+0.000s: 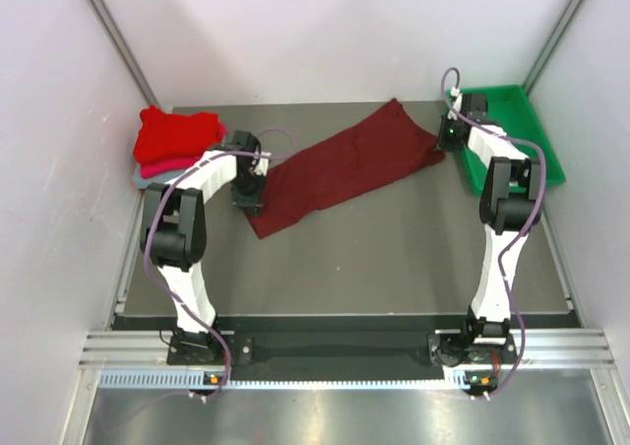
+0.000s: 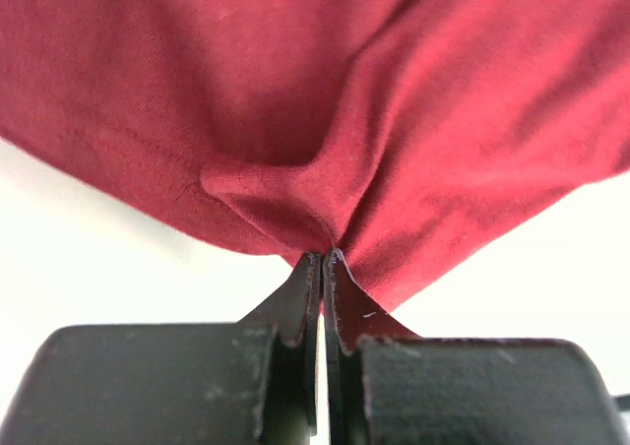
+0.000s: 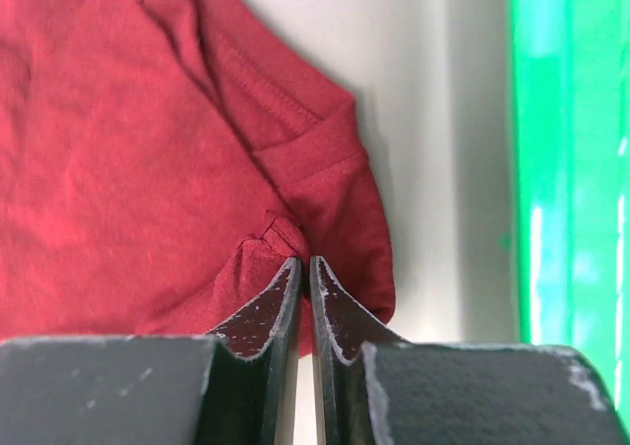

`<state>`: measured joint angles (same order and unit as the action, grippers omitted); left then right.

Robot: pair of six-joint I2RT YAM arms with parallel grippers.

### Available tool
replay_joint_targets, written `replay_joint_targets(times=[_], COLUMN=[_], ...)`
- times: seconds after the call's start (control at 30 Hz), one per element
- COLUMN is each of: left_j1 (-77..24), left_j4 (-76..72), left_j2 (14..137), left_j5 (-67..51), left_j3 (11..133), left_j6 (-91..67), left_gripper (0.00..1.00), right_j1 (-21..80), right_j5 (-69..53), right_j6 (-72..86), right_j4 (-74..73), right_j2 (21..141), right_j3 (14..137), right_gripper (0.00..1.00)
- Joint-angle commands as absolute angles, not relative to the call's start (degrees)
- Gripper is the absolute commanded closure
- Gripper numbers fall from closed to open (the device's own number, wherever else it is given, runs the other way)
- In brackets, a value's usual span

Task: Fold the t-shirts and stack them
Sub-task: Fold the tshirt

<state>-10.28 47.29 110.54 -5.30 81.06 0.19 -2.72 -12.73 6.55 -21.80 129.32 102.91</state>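
Observation:
A dark maroon t-shirt (image 1: 345, 164) lies stretched in a long band across the table, from near left to far right. My left gripper (image 1: 248, 197) is shut on its near-left end; in the left wrist view the cloth (image 2: 325, 120) bunches into a pinch at the gripper (image 2: 323, 258). My right gripper (image 1: 445, 138) is shut on the far-right end; in the right wrist view a fold of the maroon cloth (image 3: 148, 150) with a hem sits between the tips of that gripper (image 3: 304, 265). Folded t-shirts (image 1: 175, 135), bright red on top of pink and grey-blue, are stacked at the far left.
A green plastic tray (image 1: 527, 120) stands at the far right, just behind the right arm, and its wall (image 3: 561, 169) shows at the right of the right wrist view. White walls close in the table on three sides.

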Motion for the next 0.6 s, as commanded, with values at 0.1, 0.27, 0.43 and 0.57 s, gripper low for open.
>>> replay_joint_targets(times=[0.1, 0.27, 0.43, 0.57], left_j1=[-13.2, -15.5, -15.3, -13.0], left_j4=[49.7, 50.5, 49.9, 48.1], left_j2=[102.6, 98.4, 95.7, 96.8], left_j5=[-5.8, -5.4, -0.4, -0.5], left_j3=[75.2, 71.5, 74.3, 77.4], left_j6=[0.2, 0.4, 0.6, 1.6], left_gripper=[1.00, 1.00, 0.62, 0.61], right_j1=[-1.3, -1.3, -1.3, -2.8], right_j5=[-11.5, -10.7, -8.5, -8.9], right_j6=[7.3, 7.6, 6.5, 8.9], right_j4=[-17.2, -16.0, -17.2, -18.5], right_j2=[133.5, 135.9, 129.8, 121.1], right_j3=[111.6, 113.9, 111.4, 103.7], right_gripper=[0.93, 0.92, 0.47, 0.41])
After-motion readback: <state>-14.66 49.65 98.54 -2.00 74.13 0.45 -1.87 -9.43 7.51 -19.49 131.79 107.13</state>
